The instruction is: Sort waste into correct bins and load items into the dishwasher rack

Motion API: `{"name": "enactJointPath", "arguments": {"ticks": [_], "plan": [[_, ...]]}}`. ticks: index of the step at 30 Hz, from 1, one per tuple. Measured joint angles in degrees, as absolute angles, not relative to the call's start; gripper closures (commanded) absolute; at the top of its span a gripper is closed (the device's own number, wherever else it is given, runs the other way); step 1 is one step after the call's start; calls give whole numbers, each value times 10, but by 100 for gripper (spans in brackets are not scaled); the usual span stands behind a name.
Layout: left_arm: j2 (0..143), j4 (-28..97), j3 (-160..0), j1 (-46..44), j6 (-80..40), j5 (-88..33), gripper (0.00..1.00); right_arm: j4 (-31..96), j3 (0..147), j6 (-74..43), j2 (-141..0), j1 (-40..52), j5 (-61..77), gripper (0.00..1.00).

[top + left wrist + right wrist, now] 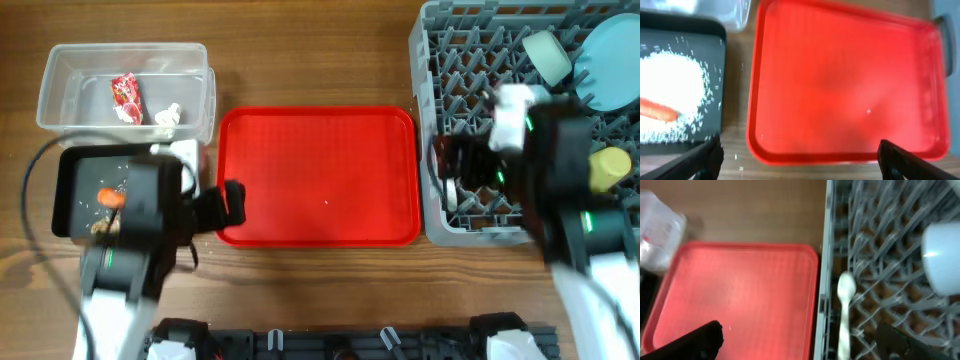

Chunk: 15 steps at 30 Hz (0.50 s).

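The clear tub (60, 75) holds the red-and-white wrapper (125, 97) and the tissue (167, 117). The black tray (68, 200) holds the carrot (110, 197), a brown lump (100, 226) and rice (675, 85); the carrot also shows in the left wrist view (657, 111). My left gripper (800, 165) is open and empty over the red tray's front left edge. The grey rack (440, 120) holds the mint bowl (548, 55), blue plate (612, 60), yellow cup (608, 168) and white spoon (845, 310). My right gripper (800, 342) is open above the rack's left wall, the spoon lying below it.
The red serving tray (318, 175) lies between the black tray and the rack, with only a speck on it (868, 111). A few rice grains lie on the wood by its front left corner (736, 156). A pale bowl (942, 255) stands in the rack at the right.
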<state>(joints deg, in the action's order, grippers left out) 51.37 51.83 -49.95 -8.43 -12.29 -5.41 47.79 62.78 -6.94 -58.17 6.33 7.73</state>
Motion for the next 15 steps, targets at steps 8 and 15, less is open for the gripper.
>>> {"name": "enactJointPath", "arguments": {"ticks": [8, 15], "plan": [[325, 503, -440, -84, -123, -52, 0, 511, 545, -73, -404, 63, 55, 0], [300, 521, -439, -84, -123, -52, 0, 523, 545, -73, -394, 63, 51, 0]]}}
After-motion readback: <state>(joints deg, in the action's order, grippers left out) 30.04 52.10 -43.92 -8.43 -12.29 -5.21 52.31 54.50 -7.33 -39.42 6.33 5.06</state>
